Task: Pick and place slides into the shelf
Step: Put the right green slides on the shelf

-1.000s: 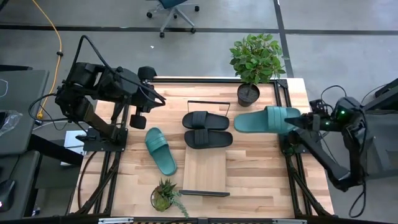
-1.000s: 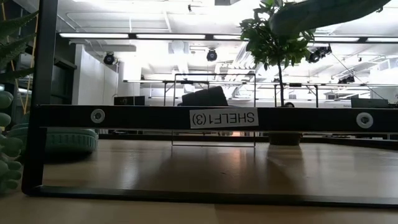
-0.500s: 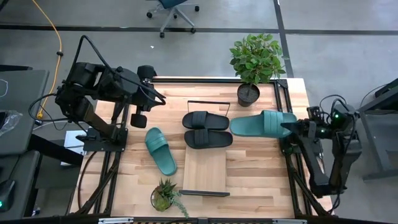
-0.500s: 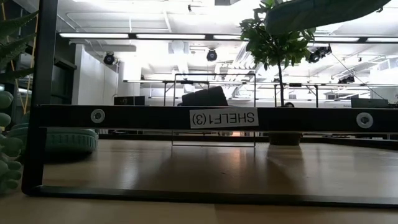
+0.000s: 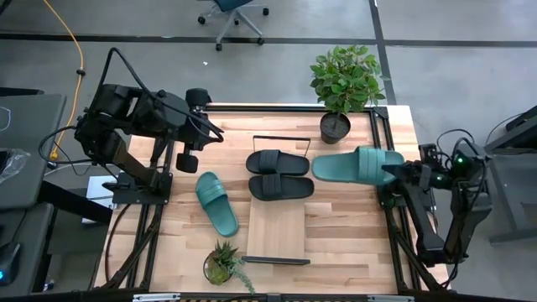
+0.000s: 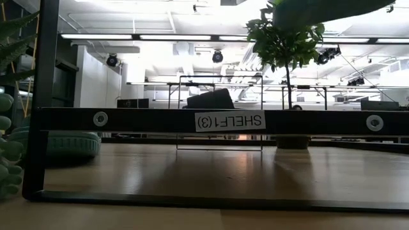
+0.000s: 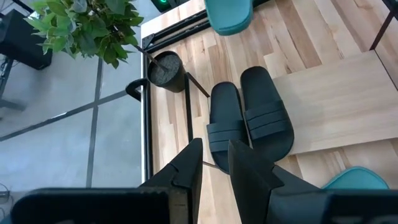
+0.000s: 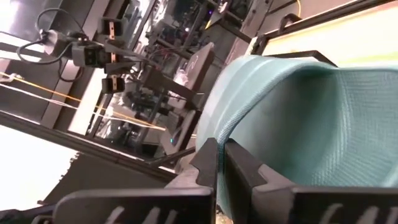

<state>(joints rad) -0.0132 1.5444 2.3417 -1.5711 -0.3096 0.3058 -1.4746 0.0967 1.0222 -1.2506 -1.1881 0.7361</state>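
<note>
Above the table's right side, right gripper (image 5: 394,172) clamped on one end of a teal slide (image 5: 357,164), held aloft right of the shelf (image 5: 276,225); cantilevered foam may droop, twist free, or strike the black slides (image 5: 279,174).

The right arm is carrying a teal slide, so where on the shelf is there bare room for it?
The shelf is bare from the black slides down to its near rail. Its far end is crowded by that pair. On the table, the other teal slide lies left of the shelf. The right pincer holds the teal slide over the table's right side.
</note>
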